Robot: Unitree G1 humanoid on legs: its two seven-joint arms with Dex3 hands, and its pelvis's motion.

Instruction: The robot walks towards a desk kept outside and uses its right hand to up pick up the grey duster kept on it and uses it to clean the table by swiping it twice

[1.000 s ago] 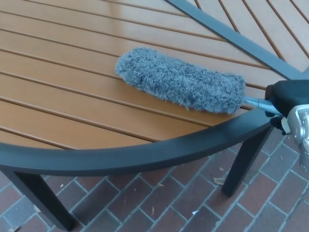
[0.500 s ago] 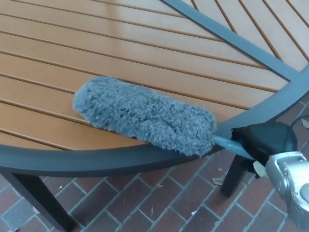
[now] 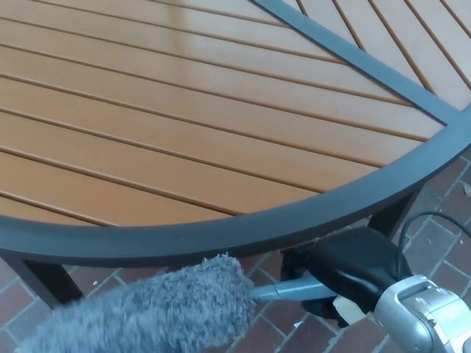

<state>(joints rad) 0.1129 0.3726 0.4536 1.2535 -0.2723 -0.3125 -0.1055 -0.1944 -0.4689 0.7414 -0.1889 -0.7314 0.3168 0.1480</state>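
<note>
The right robot hand [image 3: 357, 272] sits low at the picture's right, below the edge of the worktop [image 3: 221, 147], with its black fingers wrapped around the pale blue handle [image 3: 287, 290] of the grey duster [image 3: 147, 316]. The duster is off the worktop: its fluffy head hangs in front of and below the dark curved rim [image 3: 243, 232], over the brick paving [image 3: 434, 220], reaching towards the lower left corner. The handle runs roughly level from the head to the hand. A silver wrist [image 3: 423, 320] shows at the lower right corner, and a thin black cable [image 3: 427, 217] loops above it. The worktop's orange-brown slats are crossed by a dark bar [image 3: 353, 55] at upper right. The left robot hand is out of the picture.
</note>
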